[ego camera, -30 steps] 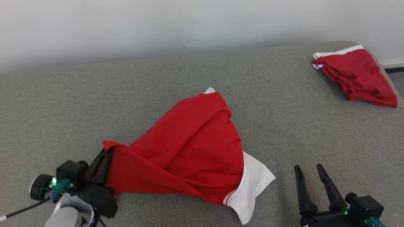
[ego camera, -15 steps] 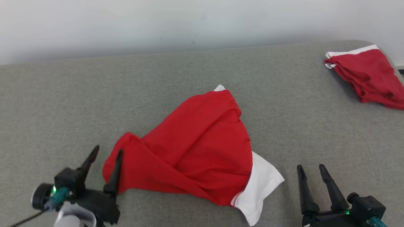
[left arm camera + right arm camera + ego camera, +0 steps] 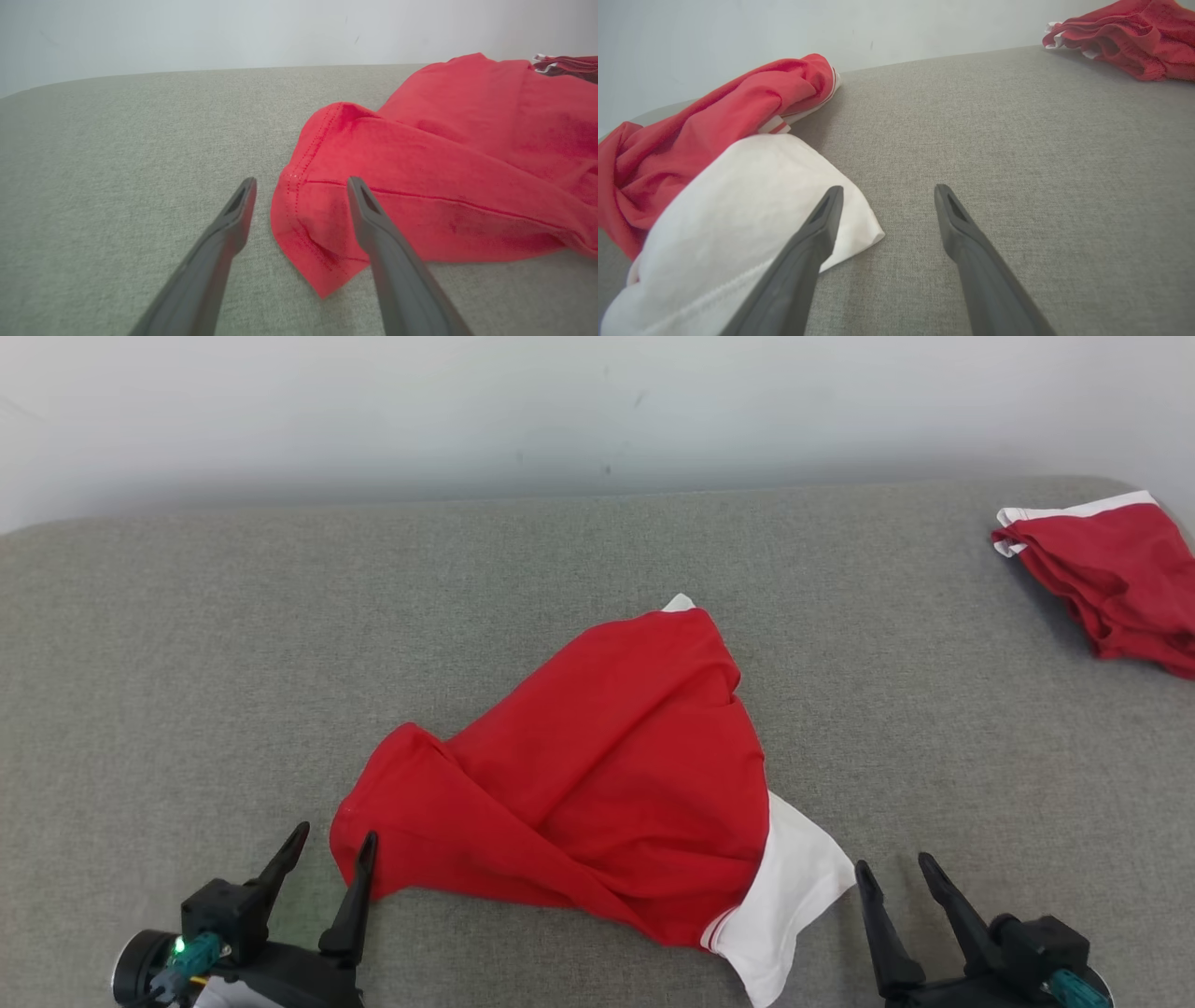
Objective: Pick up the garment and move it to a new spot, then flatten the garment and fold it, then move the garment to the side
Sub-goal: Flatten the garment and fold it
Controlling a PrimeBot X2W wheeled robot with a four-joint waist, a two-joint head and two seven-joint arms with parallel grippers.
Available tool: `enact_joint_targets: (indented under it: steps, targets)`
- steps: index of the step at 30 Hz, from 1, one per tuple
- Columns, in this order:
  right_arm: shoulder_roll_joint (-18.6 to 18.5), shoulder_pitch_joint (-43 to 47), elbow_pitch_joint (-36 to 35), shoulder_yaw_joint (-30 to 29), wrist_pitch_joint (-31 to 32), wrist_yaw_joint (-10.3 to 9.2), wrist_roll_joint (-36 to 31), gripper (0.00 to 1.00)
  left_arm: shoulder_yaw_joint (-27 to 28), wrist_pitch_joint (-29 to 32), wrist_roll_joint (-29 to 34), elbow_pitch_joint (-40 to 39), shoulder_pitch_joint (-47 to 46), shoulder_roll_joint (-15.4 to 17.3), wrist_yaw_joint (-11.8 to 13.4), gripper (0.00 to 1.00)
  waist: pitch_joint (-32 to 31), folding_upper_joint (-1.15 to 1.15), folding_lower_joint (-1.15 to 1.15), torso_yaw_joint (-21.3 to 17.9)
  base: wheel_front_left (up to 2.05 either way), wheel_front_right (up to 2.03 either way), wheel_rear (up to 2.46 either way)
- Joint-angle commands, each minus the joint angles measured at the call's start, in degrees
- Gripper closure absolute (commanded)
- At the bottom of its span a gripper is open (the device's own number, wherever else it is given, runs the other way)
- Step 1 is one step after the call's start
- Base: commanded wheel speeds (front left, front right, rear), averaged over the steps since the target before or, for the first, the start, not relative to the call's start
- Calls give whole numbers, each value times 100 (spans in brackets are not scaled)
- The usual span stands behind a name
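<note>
On the grey surface [image 3: 187, 663] lies the crumpled red garment [image 3: 597, 775], its folds hiding its shape. At its left corner the left gripper [image 3: 337, 832] stands jaws apart; by its white sleeve [image 3: 794, 887], the right gripper [image 3: 892, 862] likewise. Far right of it, the frame cuts off another red garment [image 3: 1111, 579].

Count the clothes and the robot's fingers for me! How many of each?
Clothes: 2, the middle garment and the far garment
Dark fingers: 4, two on the left gripper, two on the right gripper
Total: 6
</note>
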Motion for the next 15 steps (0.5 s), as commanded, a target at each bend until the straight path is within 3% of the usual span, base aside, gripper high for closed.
enact_joint_targets:
  steps: [1, 15]
  targets:
    - [-45, -91, 46, 51, -7, -15, 8, 0, -27, -10, -41, 45, -93, 17, 11, 0, 21, 0, 0, -27, 0, 0, 0]
    - [-121, -968, 1334, 903, -6, -16, 106, 0, -776, -10, -665, 961, -887, 150, 11, 0, 192, 0, 0, -98, 0, 0, 0]
